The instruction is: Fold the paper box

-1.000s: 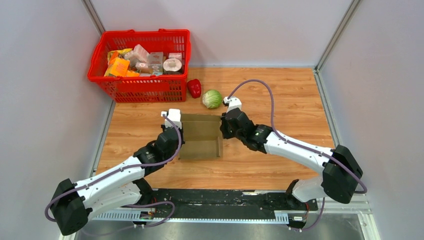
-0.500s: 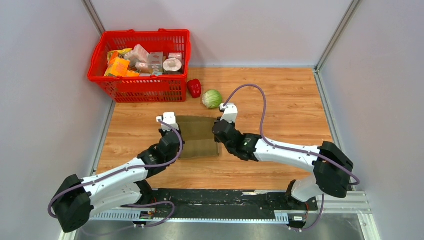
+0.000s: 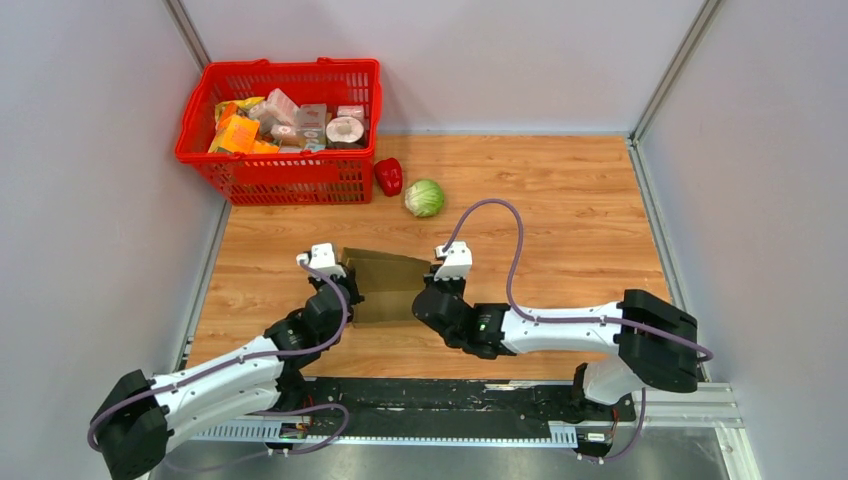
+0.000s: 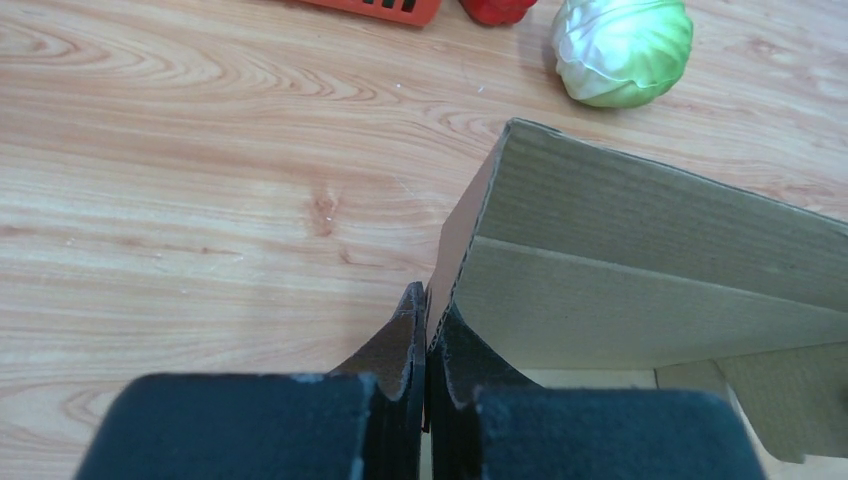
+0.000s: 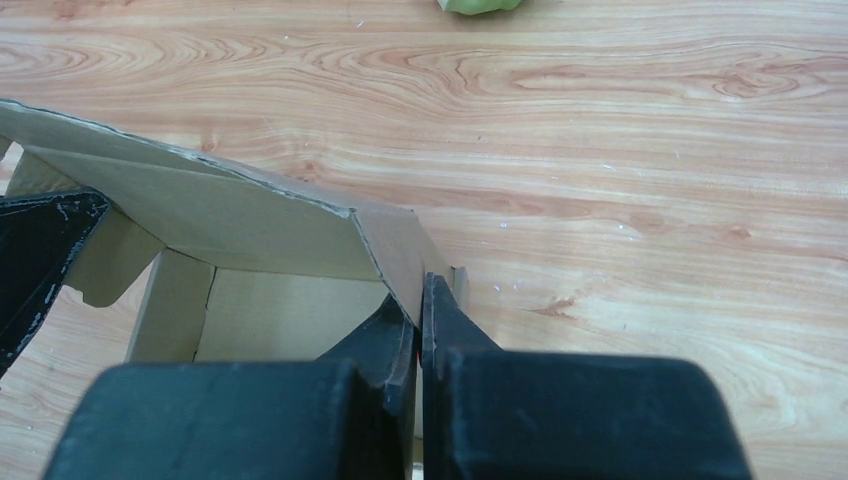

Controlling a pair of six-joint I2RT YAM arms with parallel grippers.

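left gripper (image 4: 425,322): clamped tight on the left wall edge of the paper box (image 3: 385,285) | right gripper (image 5: 421,308): pinched closed on the box's right wall edge | box: between the two grippers, near-middle of the bench (image 3: 570,210), top open | green cabbage (image 3: 424,197): roughly 1 o'clock from the box, well apart

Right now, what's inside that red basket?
Small printed packages fill the basket. Anything beneath them is covered, and they are too small to identify.
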